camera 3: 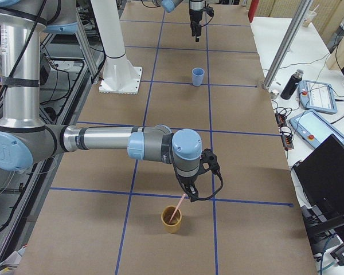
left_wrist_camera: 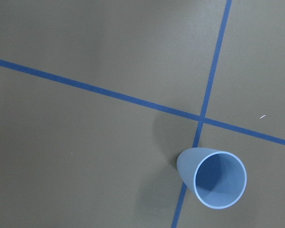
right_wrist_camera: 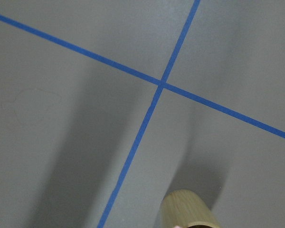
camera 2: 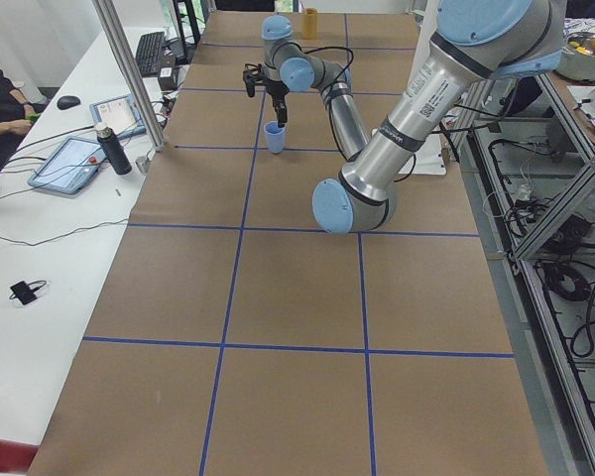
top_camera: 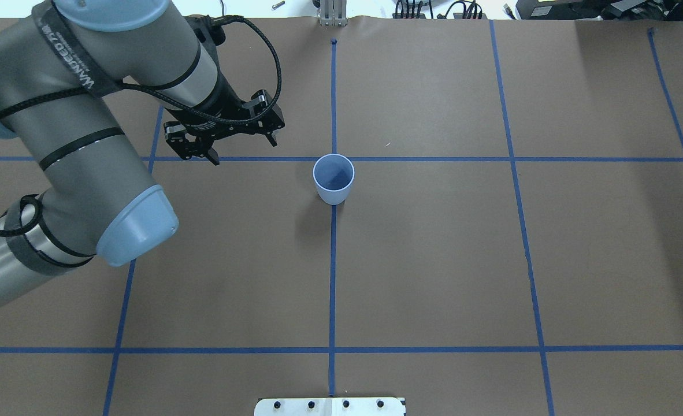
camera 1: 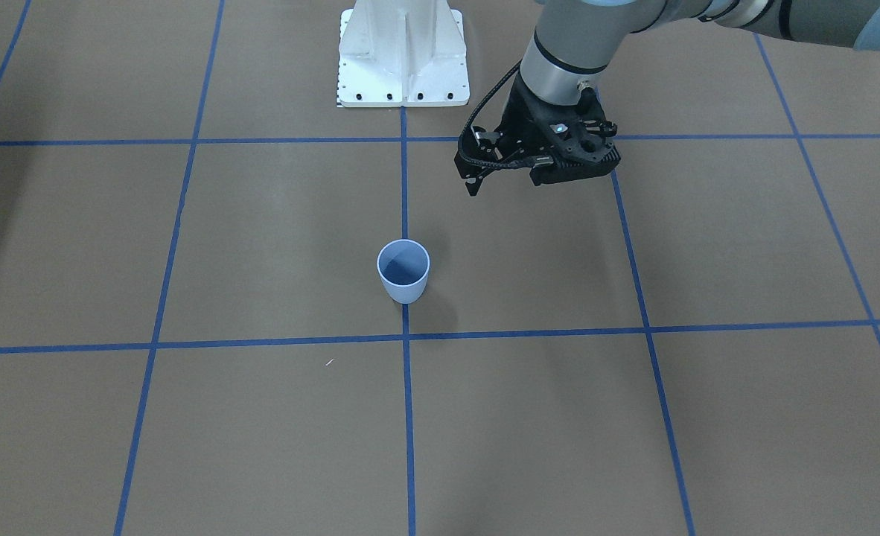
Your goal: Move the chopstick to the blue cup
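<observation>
The blue cup (top_camera: 333, 179) stands upright and empty on the brown table, on a blue tape line; it also shows in the front view (camera 1: 403, 272) and the left wrist view (left_wrist_camera: 213, 178). My left gripper (top_camera: 242, 149) hovers open and empty above the table, beside the cup and apart from it. A pale pink chopstick (camera 3: 176, 209) leans in a tan wooden cup (camera 3: 172, 220) at the table's right end. My right gripper (camera 3: 189, 193) hangs just over the chopstick's top end. It is open.
The white robot base (camera 1: 403, 56) stands at the table's rear middle. Blue tape lines grid the brown table (top_camera: 434, 260). The tan cup's top shows at the bottom of the right wrist view (right_wrist_camera: 190, 209). A black bottle (camera 3: 289, 85) and tablets lie on the side bench.
</observation>
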Controlling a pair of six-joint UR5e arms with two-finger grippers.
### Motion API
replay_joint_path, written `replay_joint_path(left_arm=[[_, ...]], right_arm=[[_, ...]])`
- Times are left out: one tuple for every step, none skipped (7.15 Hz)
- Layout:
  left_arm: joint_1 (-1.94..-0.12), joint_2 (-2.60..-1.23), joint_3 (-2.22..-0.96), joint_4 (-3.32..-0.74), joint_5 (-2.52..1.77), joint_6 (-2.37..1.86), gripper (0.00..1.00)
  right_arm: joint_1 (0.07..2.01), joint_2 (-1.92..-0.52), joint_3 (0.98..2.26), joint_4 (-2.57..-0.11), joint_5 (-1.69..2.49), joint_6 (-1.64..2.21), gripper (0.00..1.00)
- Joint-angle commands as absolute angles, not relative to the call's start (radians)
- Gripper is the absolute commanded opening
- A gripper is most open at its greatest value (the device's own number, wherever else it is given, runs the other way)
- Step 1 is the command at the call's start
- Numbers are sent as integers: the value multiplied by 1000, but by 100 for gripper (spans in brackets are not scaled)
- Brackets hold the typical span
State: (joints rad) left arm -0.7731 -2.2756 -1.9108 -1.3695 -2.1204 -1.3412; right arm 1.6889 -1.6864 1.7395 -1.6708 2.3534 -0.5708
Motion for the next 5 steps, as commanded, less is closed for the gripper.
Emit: replay_joint_path(left_arm=[[-775, -2250, -1951, -1362, -2118, -1341, 98], [-773, -2250, -1953, -1359, -2117, -1342, 98], [-773, -2250, -1956, -1355, -2115, -1342, 98], [-773, -2250, -1959, -1355, -2114, -1344, 98], [-773, -2250, -1959, -1355, -2112, -1344, 98]], right_arm=[[1703, -1736, 1686, -1623, 2330, -810, 100], [1712, -1743, 1642, -1567, 2335, -857, 100], [1712, -1747, 1603, -1489, 2335, -877, 100], [1712, -1749, 1576, -1392, 2330, -873, 100], [1713, -1752, 1577, -1347, 2330, -868, 100]])
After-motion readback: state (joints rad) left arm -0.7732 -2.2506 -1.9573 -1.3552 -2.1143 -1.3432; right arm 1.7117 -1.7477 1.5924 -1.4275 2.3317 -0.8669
